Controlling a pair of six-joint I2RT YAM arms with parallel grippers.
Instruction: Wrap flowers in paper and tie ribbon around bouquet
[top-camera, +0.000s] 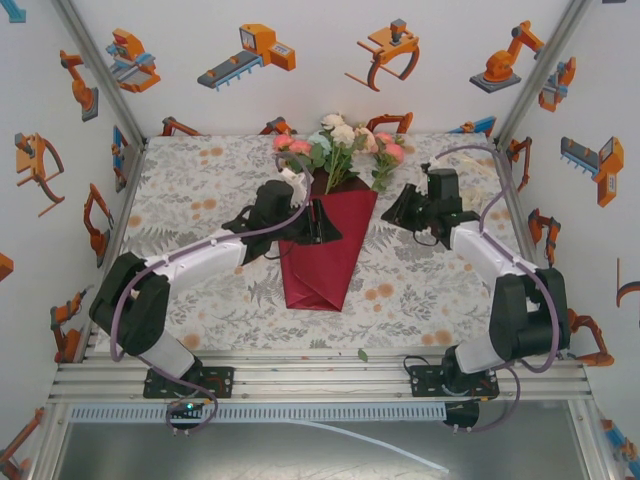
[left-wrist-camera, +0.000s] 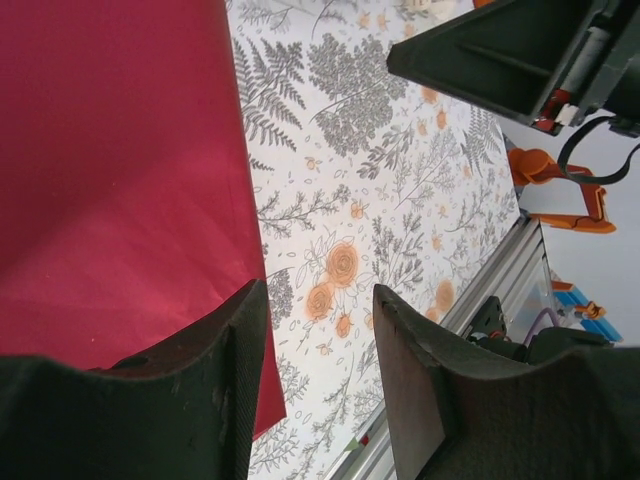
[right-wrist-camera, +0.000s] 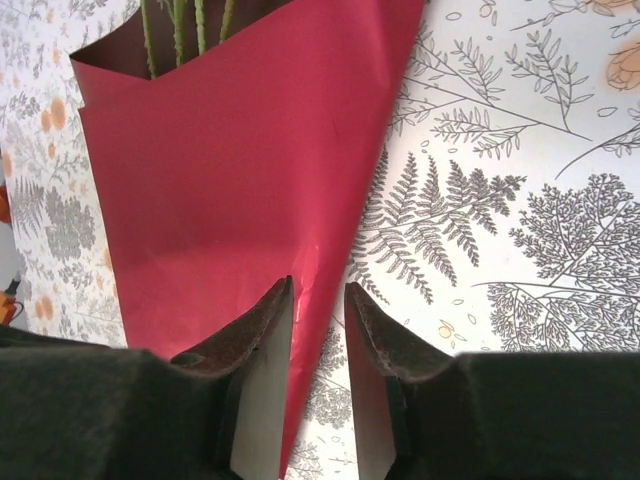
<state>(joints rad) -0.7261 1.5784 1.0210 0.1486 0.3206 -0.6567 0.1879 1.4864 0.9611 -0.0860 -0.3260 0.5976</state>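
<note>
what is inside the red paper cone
Several green flower stems run down into the open top of the crimson paper cone; the blooms stick out above it. The paper covers the stems' lower ends and anything else inside.

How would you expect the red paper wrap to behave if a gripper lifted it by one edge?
The paper looks thin and glossy, so it would probably bend and slip rather than lift stiffly. Its flaps seem merely folded over, so they may spring open. The flowers overhang the top, likely tipping it that way.
</note>
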